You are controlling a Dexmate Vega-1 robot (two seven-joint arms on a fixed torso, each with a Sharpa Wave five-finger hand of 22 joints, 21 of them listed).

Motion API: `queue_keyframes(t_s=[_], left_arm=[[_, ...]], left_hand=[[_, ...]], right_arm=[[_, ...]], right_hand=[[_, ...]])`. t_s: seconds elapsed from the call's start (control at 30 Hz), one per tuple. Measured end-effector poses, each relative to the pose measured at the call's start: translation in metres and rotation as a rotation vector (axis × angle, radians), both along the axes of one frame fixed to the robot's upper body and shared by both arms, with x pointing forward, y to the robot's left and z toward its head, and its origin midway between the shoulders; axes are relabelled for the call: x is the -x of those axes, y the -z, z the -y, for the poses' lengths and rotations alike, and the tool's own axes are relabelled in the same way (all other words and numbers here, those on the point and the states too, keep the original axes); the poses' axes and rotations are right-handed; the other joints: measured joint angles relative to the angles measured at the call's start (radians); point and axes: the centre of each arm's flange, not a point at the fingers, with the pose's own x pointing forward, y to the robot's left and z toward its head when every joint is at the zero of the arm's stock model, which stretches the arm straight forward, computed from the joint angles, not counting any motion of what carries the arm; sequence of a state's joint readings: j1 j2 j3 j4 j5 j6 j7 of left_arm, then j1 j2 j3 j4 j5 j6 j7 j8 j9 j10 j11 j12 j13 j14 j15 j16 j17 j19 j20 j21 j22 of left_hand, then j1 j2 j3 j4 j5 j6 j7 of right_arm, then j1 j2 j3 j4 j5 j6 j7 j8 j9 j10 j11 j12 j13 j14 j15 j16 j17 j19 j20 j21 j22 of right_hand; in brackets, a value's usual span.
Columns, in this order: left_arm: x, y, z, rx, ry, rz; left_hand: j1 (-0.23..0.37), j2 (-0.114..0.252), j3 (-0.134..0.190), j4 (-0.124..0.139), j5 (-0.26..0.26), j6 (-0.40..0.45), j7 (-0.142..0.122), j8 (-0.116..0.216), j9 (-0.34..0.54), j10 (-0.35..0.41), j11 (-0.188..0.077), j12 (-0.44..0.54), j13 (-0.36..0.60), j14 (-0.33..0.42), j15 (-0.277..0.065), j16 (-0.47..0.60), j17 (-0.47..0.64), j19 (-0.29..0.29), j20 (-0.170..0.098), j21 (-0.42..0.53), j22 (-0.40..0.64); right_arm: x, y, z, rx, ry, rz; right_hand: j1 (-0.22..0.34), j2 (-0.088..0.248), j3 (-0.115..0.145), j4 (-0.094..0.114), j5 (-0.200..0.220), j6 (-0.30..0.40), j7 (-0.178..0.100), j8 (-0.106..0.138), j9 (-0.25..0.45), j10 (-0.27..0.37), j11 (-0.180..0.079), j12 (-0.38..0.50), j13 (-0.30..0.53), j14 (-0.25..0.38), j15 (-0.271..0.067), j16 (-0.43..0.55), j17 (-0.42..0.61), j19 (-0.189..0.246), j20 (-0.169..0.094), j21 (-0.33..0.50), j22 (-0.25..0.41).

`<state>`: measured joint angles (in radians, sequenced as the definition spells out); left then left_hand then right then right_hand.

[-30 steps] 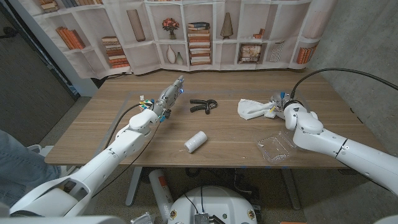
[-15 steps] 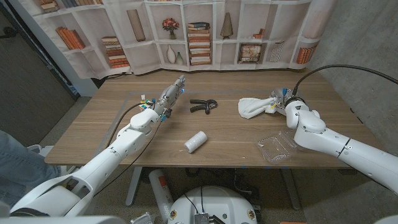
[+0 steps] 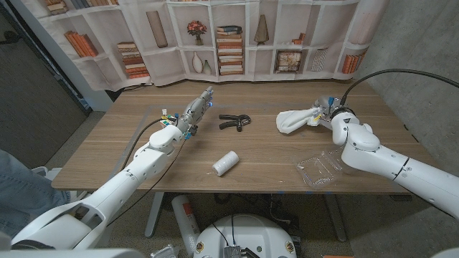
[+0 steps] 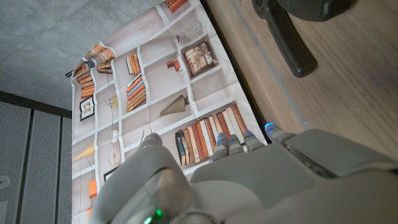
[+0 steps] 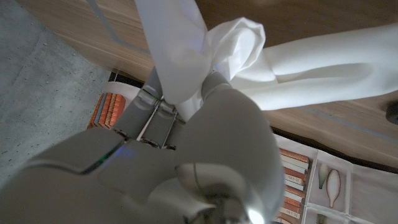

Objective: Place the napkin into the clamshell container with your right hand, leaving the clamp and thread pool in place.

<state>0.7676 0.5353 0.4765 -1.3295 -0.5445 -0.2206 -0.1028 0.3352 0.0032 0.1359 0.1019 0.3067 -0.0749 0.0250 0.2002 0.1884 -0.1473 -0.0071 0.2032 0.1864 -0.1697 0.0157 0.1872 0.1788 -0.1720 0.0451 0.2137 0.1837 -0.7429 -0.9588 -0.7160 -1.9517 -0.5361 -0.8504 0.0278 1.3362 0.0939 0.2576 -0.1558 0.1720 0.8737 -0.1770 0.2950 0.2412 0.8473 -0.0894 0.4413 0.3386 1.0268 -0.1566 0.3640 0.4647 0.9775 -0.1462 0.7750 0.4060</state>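
Head view: right hand grips the white napkin at its right end; cloth is bunched and trails left from the fingers, at the table's far right. Whether it hangs clear of the wood or touches it, can't tell. Clear plastic clamshell container sits near the front edge, just in front of the right arm, well apart from the napkin. Black clamp lies mid-table toward the back. White spool lies on its side in front of the clamp, apart from it. Left hand has fingers stretched out straight, close together, pointing at the back wall, holding nothing; it is just left of the clamp, not touching. Bookshelf-print backdrop behind the table; no readable text on anything.

Left wrist view: back of the left hand, fingertips extended side by side, nothing in them. Clamp handle on the wood ahead. Printed book spines on the backdrop, no legible titles.

Right wrist view: right hand pinches the napkin; folds bunch over the fingers and run out across the table.
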Motion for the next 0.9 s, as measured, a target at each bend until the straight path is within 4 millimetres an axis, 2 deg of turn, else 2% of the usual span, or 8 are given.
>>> queue_keyframes(t_s=[0.1, 0.9], left_arm=[[0.0, -0.001, 0.0, 0.0, 0.0, 0.001], [0.0, 0.0, 0.001, -0.004, 0.003, -0.001]], left_hand=[[0.001, 0.001, 0.0, 0.0, 0.0, 0.0, 0.0, 0.0, 0.0, 0.0, 0.0, 0.0, 0.0, 0.0, 0.0, 0.0, 0.0, 0.0, 0.0, 0.0, 0.0], [0.001, 0.001, -0.003, -0.003, 0.0, 0.005, 0.005, 0.0, 0.0, 0.0, 0.0, 0.0, 0.0, 0.0, 0.0, 0.0, 0.0, 0.0, 0.0, 0.0, 0.0]], right_arm=[[0.002, -0.003, 0.0, -0.003, 0.0, 0.005], [0.022, -0.019, 0.002, -0.018, 0.012, 0.04]], right_hand=[[0.0, 0.0, 0.0, 0.0, 0.0, 0.0, 0.0, -0.007, 0.0, 0.0, 0.0, 0.0, 0.003, 0.001, 0.001, 0.0, 0.002, -0.008, 0.004, 0.013, 0.004], [0.0, 0.0, -0.004, 0.01, -0.005, 0.011, 0.0, -0.015, 0.0, 0.03, 0.006, -0.003, 0.016, 0.014, 0.013, -0.008, 0.007, -0.027, 0.009, 0.077, 0.019]])
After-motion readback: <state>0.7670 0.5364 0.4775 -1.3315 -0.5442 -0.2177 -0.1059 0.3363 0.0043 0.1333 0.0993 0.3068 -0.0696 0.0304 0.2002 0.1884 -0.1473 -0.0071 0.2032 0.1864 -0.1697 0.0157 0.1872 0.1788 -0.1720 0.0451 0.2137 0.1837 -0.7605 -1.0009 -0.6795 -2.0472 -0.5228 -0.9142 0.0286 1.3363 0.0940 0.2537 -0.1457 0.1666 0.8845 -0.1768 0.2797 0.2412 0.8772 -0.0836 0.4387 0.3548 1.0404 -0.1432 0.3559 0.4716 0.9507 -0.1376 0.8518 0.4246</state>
